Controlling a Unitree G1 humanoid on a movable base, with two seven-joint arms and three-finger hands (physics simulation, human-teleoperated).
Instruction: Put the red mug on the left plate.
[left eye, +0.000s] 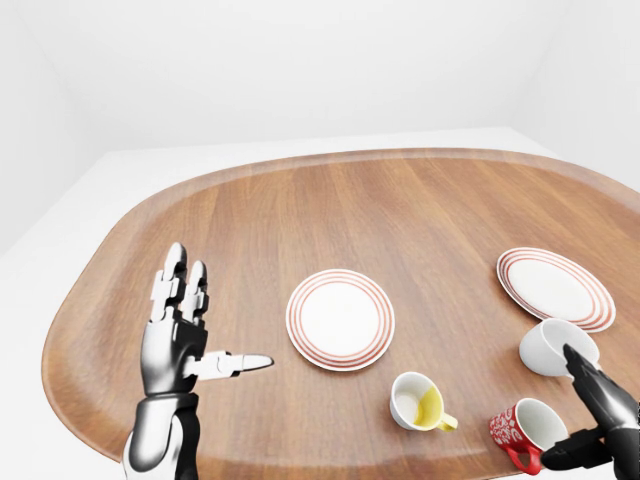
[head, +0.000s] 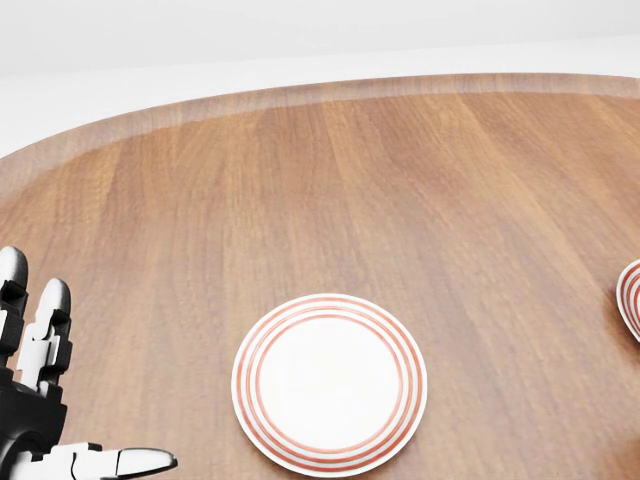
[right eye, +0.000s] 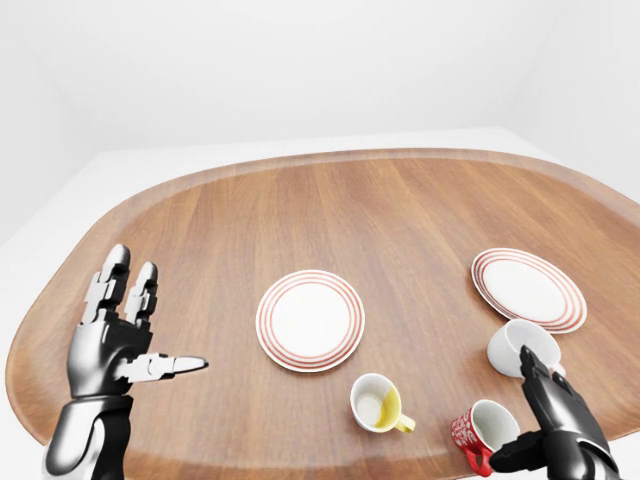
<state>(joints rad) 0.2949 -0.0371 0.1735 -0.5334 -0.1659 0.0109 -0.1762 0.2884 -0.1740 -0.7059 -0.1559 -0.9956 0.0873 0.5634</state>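
Ideally, the right hand (right eye: 545, 425), fingers spread beside the red mug (right eye: 478, 431), closes squarely before carrying toward the left plate (right eye: 310, 319).

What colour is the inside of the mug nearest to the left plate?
The mug is yellow inside and white outside, with a yellow handle; the left-eye view shows it best.

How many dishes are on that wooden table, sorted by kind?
Plates: 2, the left plate and the right plate.
Mugs: 3, the red mug, the yellow mug and the white mug.
Total: 5.
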